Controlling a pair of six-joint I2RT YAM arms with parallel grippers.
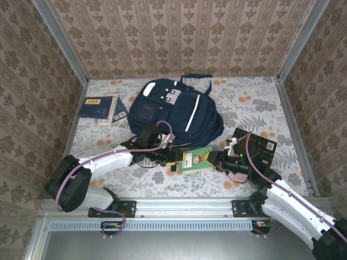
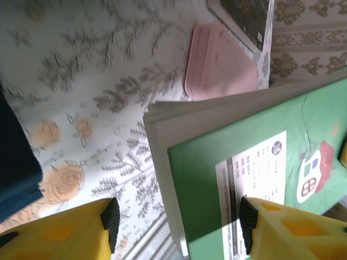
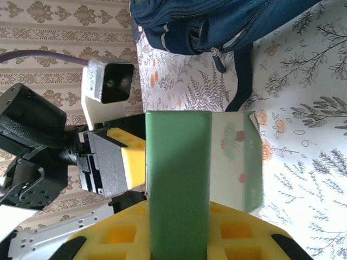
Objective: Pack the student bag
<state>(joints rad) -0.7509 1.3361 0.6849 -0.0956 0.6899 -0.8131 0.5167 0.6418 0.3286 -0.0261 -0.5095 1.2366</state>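
The student bag (image 1: 174, 108), a big navy backpack, lies flat in the middle of the table; its zipped edge shows at the top of the right wrist view (image 3: 217, 21). Just in front of it a green book (image 1: 194, 158) with a white label hangs between both grippers. My right gripper (image 1: 214, 160) is shut on one end of the green book (image 3: 179, 179), which stands on edge between its yellow fingers (image 3: 238, 233). My left gripper (image 2: 179, 223) is open, its jaws wide around the other end of the green book (image 2: 233, 179); the left pad (image 2: 111, 222) stands well off it.
A navy book with a yellow label (image 1: 93, 106) and a second book (image 1: 112, 110) lie at the far left. A black book (image 1: 261, 146) lies at the right, with a pink flat case (image 2: 222, 65) beside it. Patterned walls enclose the table; a metal rail runs along the near edge.
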